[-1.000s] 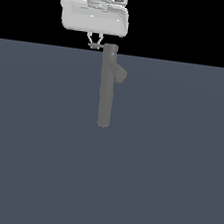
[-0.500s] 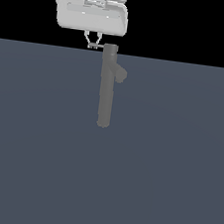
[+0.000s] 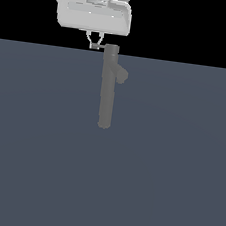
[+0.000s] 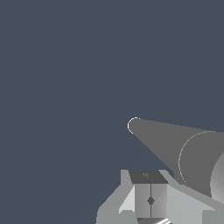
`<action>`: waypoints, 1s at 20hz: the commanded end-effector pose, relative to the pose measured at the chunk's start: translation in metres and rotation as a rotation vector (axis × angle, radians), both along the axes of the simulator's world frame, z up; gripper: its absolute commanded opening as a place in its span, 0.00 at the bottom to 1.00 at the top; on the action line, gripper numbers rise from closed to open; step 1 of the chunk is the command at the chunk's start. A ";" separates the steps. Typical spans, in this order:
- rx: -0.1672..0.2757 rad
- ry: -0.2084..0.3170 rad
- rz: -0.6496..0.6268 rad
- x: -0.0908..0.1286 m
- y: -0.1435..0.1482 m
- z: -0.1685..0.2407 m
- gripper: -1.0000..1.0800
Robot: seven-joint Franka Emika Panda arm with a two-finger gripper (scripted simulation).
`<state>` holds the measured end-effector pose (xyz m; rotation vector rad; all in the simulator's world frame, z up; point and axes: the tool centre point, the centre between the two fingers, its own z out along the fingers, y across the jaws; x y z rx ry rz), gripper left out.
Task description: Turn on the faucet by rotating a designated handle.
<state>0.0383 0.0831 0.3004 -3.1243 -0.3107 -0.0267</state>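
The faucet (image 3: 107,94) is a tall grey column with a stubby angled spout (image 3: 121,75) near its top. The handle (image 3: 99,46) is a thin light rod projecting from the column's top towards the exterior view's left. My gripper (image 3: 94,45) hangs from the white hand (image 3: 93,11), its fingers drawn together to a point right at the handle's free end. In the wrist view the column (image 4: 175,144) runs away from the camera. The fingers (image 4: 142,197) are closed against each other, next to a dark grey part of the faucet. Nothing sits between the fingers.
The faucet stands on a plain dark grey-blue floor (image 3: 166,182) that fills both views. A black background lies behind the hand in the exterior view. No other objects show.
The hand has shifted very slightly upward and towards the exterior view's left in the picture. The fingertips stay at the handle's end. The faucet and handle look unmoved.
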 end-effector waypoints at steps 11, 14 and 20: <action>-0.001 0.005 0.003 -0.026 -0.016 -0.001 0.00; -0.002 0.009 0.000 -0.031 -0.035 -0.001 0.00; -0.003 0.016 -0.007 -0.040 -0.073 0.000 0.00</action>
